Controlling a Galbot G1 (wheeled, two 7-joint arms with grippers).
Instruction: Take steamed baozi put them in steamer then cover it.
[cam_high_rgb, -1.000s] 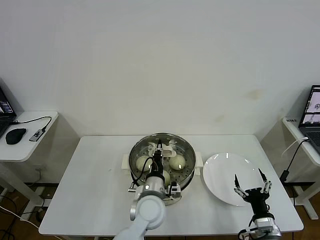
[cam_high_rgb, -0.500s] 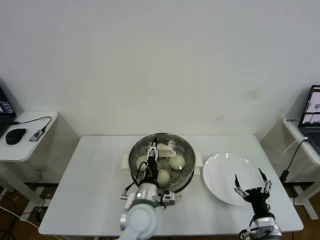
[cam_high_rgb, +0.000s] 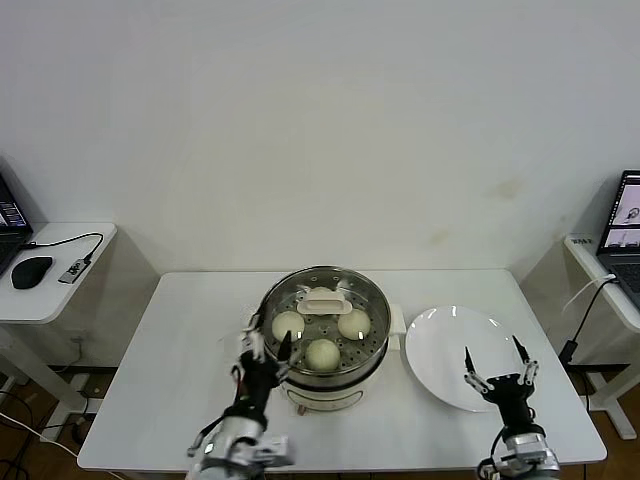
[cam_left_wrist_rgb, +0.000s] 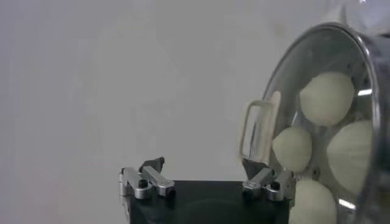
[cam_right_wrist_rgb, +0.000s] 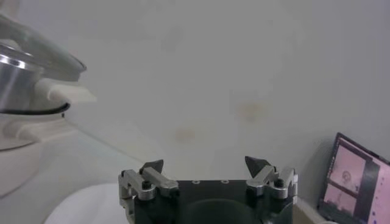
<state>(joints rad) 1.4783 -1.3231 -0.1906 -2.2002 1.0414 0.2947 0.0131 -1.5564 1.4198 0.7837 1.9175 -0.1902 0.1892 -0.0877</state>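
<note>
The steamer (cam_high_rgb: 325, 372) stands mid-table with the glass cover (cam_high_rgb: 372, 303) lying on it, its cream handle (cam_high_rgb: 322, 297) on top. Through the glass four baozi (cam_high_rgb: 288, 324) show in the head view. My left gripper (cam_high_rgb: 265, 352) hangs open at the steamer's front left, clear of the cover and holding nothing. In the left wrist view the gripper (cam_left_wrist_rgb: 204, 165) is open, with the cover's handle (cam_left_wrist_rgb: 259, 131) and baozi (cam_left_wrist_rgb: 327, 97) beyond it. My right gripper (cam_high_rgb: 492, 365) stays open over the white plate's front part; it also shows open in the right wrist view (cam_right_wrist_rgb: 204, 164).
A bare white plate (cam_high_rgb: 445, 335) lies right of the steamer on the white table (cam_high_rgb: 180, 340). A side table (cam_high_rgb: 55, 285) with a mouse and cable stands at the left. Another at the right (cam_high_rgb: 600, 275) carries a laptop.
My left gripper has opened, let go of the cover's handle and drawn back toward the table's front left. The cover stays on the steamer. The right arm has barely moved.
</note>
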